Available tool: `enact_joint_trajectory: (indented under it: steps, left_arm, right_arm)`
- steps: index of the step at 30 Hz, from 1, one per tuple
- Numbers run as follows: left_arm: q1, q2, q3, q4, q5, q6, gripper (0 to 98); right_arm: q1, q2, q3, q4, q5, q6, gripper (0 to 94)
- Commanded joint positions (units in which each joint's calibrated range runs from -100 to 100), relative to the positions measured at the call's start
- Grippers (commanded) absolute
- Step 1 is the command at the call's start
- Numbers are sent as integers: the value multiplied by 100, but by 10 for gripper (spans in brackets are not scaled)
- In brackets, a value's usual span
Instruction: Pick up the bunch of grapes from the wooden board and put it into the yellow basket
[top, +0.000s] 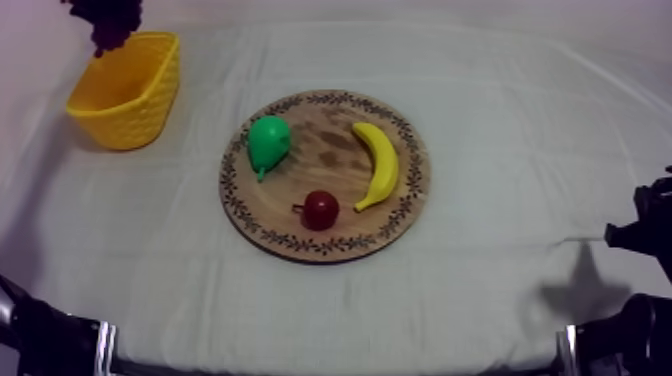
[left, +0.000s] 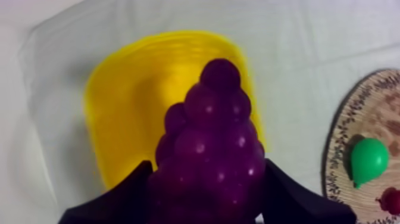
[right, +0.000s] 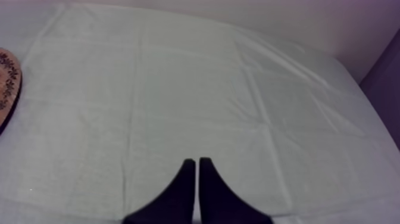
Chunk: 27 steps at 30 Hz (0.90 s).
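The purple bunch of grapes (left: 211, 149) hangs over the open yellow basket (left: 128, 101), held between the black fingers of my left gripper (left: 205, 190), which is shut on it. From above, the grapes (top: 108, 22) show at the far left, just over the basket (top: 128, 90). The round wooden board (top: 325, 235) with its patterned rim lies mid-table and carries a green pear (top: 267, 142), a banana (top: 378, 163) and a small red fruit (top: 320, 209). My right gripper (right: 197, 164) is shut on nothing, low over bare cloth at the table's right side.
The board's rim (left: 339, 149), the pear (left: 367, 161) and the red fruit (left: 390, 199) lie to the side of the basket. The board's edge (right: 7, 89) shows far off from my right gripper. Grey-white cloth covers the table.
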<state>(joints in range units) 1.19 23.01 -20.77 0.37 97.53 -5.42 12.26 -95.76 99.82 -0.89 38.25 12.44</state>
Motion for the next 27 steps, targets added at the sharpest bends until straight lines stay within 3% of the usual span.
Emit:
enact_joint_trajectory:
  steps: [1, 19, 23, 27]
  left_arm:
    - [-160, 19, -29, 21, 25, -2, 472]
    - [-289, 938, -191, 166, 101, 162, 495]
    - [-289, 1281, -229, 231, 102, 246, 548]
    - [-287, 1536, -265, 288, 104, 369, 676]
  right_arm:
    - [-1, 1, -5, -1, -2, -1, 3]
    - [-1, 1, -5, -1, -2, -1, 3]
    - [-1, 1, -5, -1, -2, -1, 3]
    - [-1, 1, -5, -1, -2, -1, 3]
